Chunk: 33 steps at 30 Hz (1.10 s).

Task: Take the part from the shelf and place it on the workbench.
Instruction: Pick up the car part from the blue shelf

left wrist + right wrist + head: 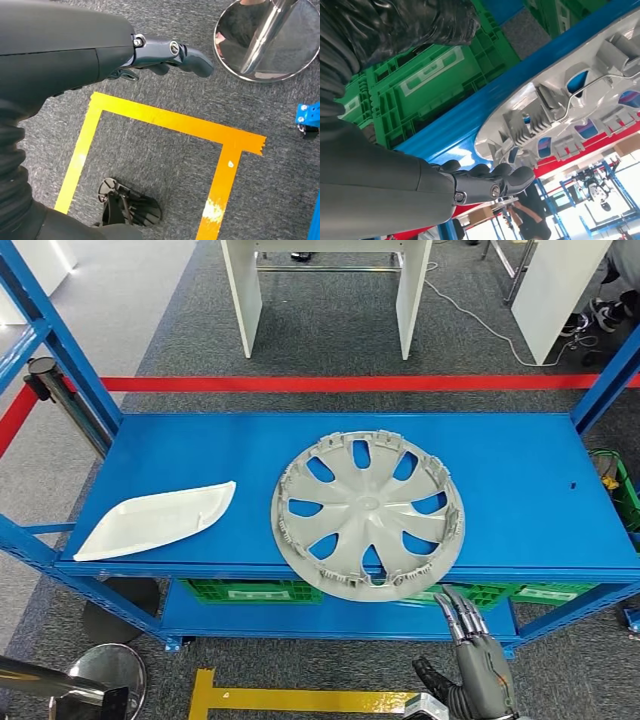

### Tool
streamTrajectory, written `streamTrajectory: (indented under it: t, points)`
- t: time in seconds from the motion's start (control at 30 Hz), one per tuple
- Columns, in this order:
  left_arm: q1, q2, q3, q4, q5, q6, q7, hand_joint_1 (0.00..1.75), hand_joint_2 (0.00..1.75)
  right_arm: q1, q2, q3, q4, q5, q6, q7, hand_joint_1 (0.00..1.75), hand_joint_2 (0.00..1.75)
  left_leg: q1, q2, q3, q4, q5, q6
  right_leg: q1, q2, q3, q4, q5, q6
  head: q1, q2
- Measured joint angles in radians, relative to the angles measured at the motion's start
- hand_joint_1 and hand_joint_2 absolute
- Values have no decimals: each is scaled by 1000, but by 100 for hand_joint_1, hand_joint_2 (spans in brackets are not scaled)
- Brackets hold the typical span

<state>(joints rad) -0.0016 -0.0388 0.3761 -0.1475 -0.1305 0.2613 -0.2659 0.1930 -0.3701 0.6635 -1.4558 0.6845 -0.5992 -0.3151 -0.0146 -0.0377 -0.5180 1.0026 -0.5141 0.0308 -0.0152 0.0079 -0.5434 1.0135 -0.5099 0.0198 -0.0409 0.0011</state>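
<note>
Right hand (477, 660) is open and empty, fingers reaching up just under the near rim of the hubcap (367, 512), which lies on the blue shelf (521, 490) hanging slightly over the edge. It's thin, glossy grey plastic with spokes and clip ribs, so a one-sided rim grab could tip it or let it slide off. Left hand (170, 52) hangs empty, fingers loosely straight.
</note>
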Motion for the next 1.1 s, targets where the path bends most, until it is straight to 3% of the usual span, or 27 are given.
streamTrajectory:
  t: [0.17, 0.37, 0.63, 1.1]
  points:
    - [-1, 2, -1, -3, -17, -2, 13, 0, 175, 3, -7, 15, -10, 82, -66, 54, 0, 175, 0, 0, 0, 0, 0, 0, 0, 0, 0, 0, 0, 0, 0, 0]
    - [-5, 9, -1, -3, -31, -5, 35, 0, 175, 17, -9, 21, -28, 152, -74, 78, 0, 175, 0, 0, 0, 0, 0, 0, 0, 0, 0, 0, 0, 0, 0, 0]
    - [-12, 12, 25, -3, 59, -243, 115, 0, 175, -35, 4, 70, 2, 97, -74, -42, 0, 175, 0, 1, 0, 0, 0, 0, 0, 1, 0, 0, 0, 0, 0, 0]
    - [-15, 9, 43, -3, 47, -297, 148, 0, 175, -192, 71, 157, 127, 74, -40, -117, 0, 175, 0, 1, 0, 0, 0, 0, 0, 1, 0, 0, 0, 1, 0, 0]
